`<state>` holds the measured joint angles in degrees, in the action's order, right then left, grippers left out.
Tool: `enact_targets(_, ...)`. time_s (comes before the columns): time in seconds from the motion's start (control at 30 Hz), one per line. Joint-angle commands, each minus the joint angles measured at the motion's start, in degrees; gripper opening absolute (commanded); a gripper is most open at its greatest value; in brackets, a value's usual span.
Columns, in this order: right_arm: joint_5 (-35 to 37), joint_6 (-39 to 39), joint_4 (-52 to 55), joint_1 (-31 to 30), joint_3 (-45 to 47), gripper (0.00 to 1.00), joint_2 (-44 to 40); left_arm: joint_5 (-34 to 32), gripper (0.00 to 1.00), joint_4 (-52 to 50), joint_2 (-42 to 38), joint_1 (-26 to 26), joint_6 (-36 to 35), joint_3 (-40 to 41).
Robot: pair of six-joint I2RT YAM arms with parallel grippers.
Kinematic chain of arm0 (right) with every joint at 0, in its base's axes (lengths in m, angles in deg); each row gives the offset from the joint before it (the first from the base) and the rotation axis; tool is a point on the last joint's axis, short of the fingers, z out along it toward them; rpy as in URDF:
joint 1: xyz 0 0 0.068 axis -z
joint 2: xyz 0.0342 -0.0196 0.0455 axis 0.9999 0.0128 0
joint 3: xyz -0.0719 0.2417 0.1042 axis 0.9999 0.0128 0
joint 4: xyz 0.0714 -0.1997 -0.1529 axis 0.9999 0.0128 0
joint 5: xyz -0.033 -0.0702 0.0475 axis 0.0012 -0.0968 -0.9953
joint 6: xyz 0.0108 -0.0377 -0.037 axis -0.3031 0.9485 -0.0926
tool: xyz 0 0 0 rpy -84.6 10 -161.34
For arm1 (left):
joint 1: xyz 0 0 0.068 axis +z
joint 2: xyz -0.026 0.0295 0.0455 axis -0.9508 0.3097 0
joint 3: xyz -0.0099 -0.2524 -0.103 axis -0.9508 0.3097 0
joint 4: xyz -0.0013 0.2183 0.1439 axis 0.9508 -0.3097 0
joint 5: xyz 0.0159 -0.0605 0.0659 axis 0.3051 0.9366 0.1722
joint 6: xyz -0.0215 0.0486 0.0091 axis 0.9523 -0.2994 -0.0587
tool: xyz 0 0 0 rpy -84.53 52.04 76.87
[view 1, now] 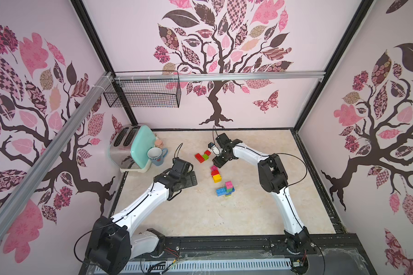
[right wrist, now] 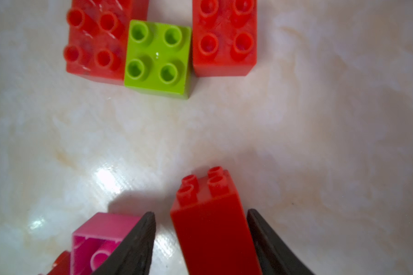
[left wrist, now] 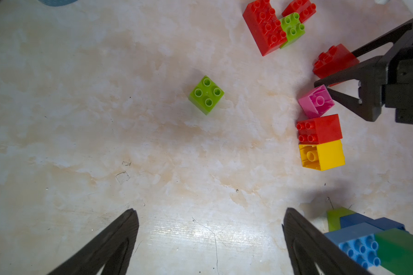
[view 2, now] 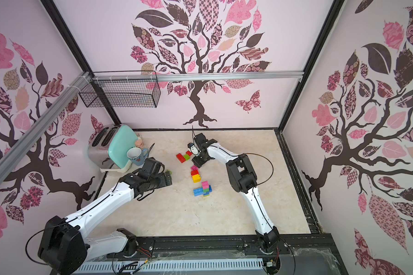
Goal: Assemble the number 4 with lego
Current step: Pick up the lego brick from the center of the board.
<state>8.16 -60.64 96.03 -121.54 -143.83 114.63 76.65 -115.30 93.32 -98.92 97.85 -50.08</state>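
Observation:
The lego lies in groups mid-table: a red and green cluster (view 1: 202,156), a pink, red and yellow row (view 1: 215,173), and a blue, pink and green stack (view 1: 225,189). A lone green brick (left wrist: 206,94) sits in front of my left gripper (left wrist: 210,210), which is wide open over bare table. My right gripper (right wrist: 200,213) is low between the cluster and the row. A red brick (right wrist: 212,226) stands between its jaws, with a clear gap to one finger (right wrist: 138,238). The pink brick (right wrist: 98,238) lies just outside that finger.
A mint and chrome toaster (view 1: 129,148) and a blue mug (view 1: 156,156) stand at the back left, close behind the left gripper (view 1: 191,181). A black wire basket (view 1: 143,91) hangs on the back wall. Walls close in three sides.

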Motion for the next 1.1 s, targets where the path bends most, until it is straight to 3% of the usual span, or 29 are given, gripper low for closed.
enact_targets(0.0, -2.6, 2.3, 4.2, -0.1, -3.1, 0.61, 1.5, 0.1, 0.98, 0.7, 0.2, 0.3, -0.8, 1.7)
enact_targets(0.3, 2.4, 1.6, 3.1, 0.0, -2.4, 0.52, 1.9, 0.0, 0.98, 0.9, 0.0, 0.3, -0.9, 1.9)
enact_targets(0.63, 3.7, -1.6, -3.1, 0.0, 1.1, 0.3, 0.0, 2.6, 0.98, 1.8, 0.6, 0.3, -1.7, 1.6)
enact_targets(0.8, 3.7, -1.9, -15.1, 0.0, 12.0, 0.21, -9.6, 8.2, 0.98, 2.6, 1.3, 0.4, -3.1, -0.6)
enact_targets(0.87, 4.6, -2.9, -22.7, -0.1, 19.3, 0.16, -16.1, 10.8, 0.98, 3.1, 0.8, 0.4, -3.8, -2.1)
enact_targets(0.97, 3.3, -4.0, -38.1, -0.1, 33.4, 0.0, -26.9, 16.8, 0.98, 4.0, 0.2, 0.6, -5.3, -4.9)
enact_targets(1.07, -2.0, -6.6, -54.0, -0.2, 47.8, 0.0, -36.6, 22.9, 0.97, 1.9, 1.3, 0.6, -6.9, -10.2)
